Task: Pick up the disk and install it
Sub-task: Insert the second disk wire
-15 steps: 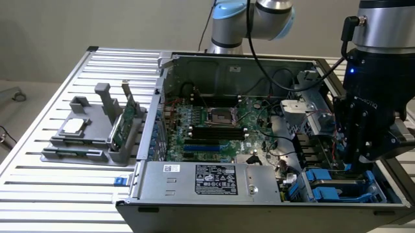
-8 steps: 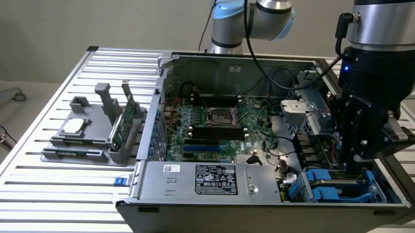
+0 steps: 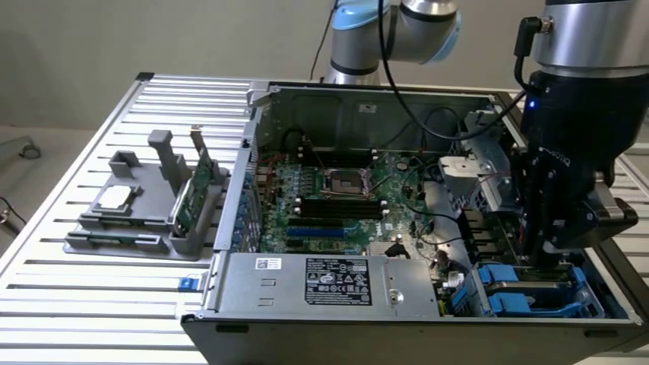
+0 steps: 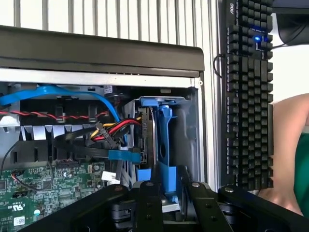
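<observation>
Inside case corner, end effector (image 4: 164, 193) clamped on disk (image 4: 161, 140), label hidden.

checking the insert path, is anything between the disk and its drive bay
Nothing visible blocks it. The disk, in its blue bracket, already stands edge-on in the drive bay with the gripper around its edge; cables sit beside it.

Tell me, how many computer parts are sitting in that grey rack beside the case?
2 clearly: a green circuit card standing on edge, and a square silver chip lying flat. The lower slots may hold more.
</observation>
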